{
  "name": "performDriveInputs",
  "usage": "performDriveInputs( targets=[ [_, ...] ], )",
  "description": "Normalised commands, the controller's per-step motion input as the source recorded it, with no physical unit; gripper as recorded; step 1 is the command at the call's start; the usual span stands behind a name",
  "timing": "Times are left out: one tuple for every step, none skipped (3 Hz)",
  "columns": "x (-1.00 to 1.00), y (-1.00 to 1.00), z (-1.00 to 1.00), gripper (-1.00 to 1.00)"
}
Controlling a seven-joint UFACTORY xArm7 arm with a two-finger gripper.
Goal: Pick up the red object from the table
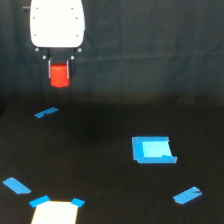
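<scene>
Though blurred, fingers grip the red object aloft.

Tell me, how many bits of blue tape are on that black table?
6, maybe more out of frame: a strip upper left, a large square patch centre right, a strip lower right, one lower left, and two corner pieces on the pale sheet.

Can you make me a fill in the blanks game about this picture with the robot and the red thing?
1. The tool is holding an object whose color is ____.
2. The tape pieces scattered on the table are colored ____.
3. The red object is not resting on the table; it is held ____ it.
4. The pale sheet sits at the ____ edge of the picture.

Missing words: red; blue; above; bottom
</scene>
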Motion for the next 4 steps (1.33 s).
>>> performDriveInputs(
  targets=[
    [-0.34, 0.10, 0.78, -0.52],
    [-0.19, -0.83, 0.53, -0.40],
    [-0.22, -0.81, 0.51, -0.36],
    [-0.28, 0.11, 1.00, -0.86]
  ],
)
